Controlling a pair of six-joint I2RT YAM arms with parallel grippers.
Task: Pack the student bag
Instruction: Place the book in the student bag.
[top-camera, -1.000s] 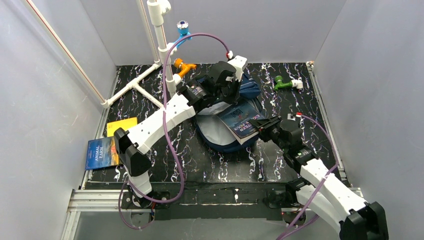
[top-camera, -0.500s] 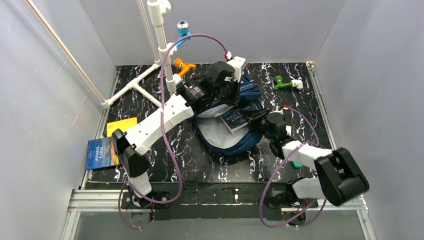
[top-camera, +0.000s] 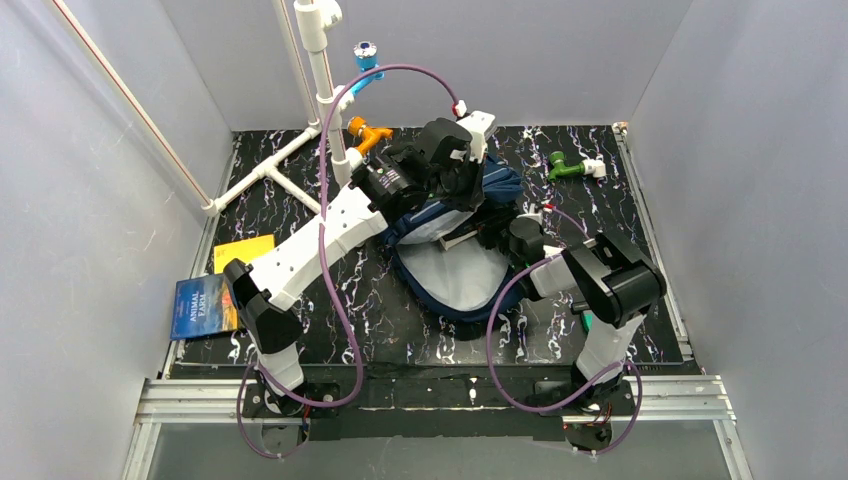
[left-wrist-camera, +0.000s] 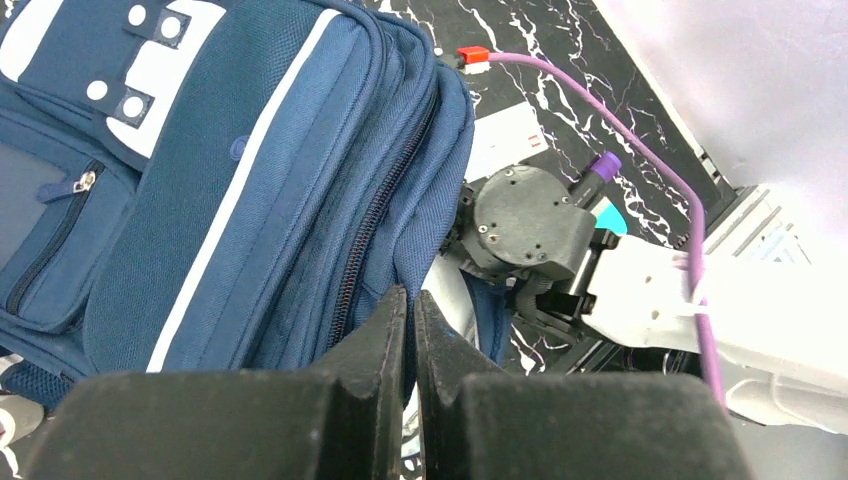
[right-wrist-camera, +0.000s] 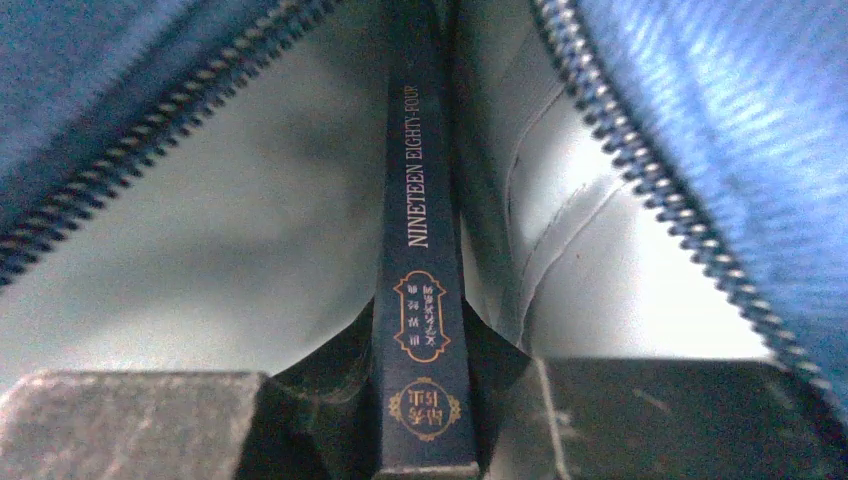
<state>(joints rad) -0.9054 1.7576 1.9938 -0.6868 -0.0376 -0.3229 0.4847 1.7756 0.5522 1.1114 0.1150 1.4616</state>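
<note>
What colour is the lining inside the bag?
Light grey lining; the right wrist view shows it best.

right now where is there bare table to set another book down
Bare table in front of the student bag, between the arm bases; also back right, between the green fitting and the right arm. Crowded at the bag's mouth, where both arms meet.

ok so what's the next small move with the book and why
Probably push the book a little deeper before releasing: the right gripper grips its spine just inside the zipper, grey lining lies open ahead, and the left gripper pinches the edge of the bag.
</note>
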